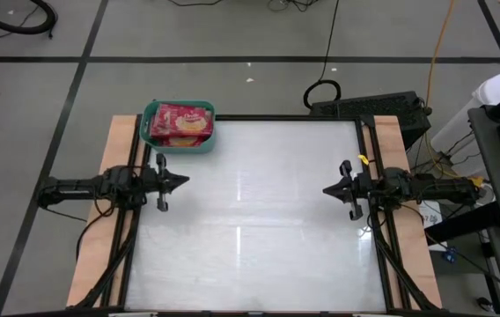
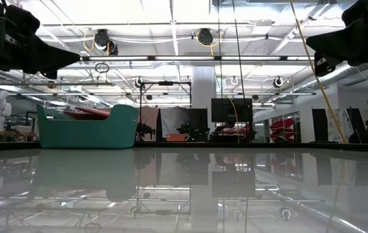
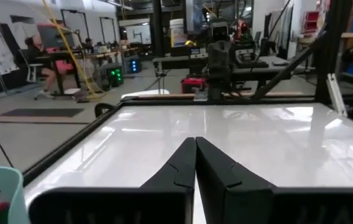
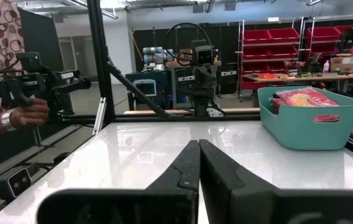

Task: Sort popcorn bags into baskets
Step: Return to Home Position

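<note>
A teal basket (image 1: pixel 150 130) stands at the table's far left corner, with red popcorn bags (image 1: pixel 182 122) stacked inside it, a yellow popcorn picture facing up. The low view shows the basket (image 2: pixel 87 128) resting on the table with bags (image 2: pixel 92 112) poking above its rim; the right wrist view shows the basket (image 4: pixel 304 121) too. My left gripper (image 1: pixel 185 182) is shut and empty at the left edge, pointing level toward the table's middle. My right gripper (image 1: pixel 327 189) is shut and empty at the right edge, facing it.
The glossy white tabletop (image 1: pixel 250 220) lies bare between the two arms. A dark frame (image 1: pixel 259 118) rims the table. Beyond the table, a person's hand (image 4: pixel 30 112) holds a black device in the right wrist view, and a seated person (image 3: pixel 40 59) shows far off.
</note>
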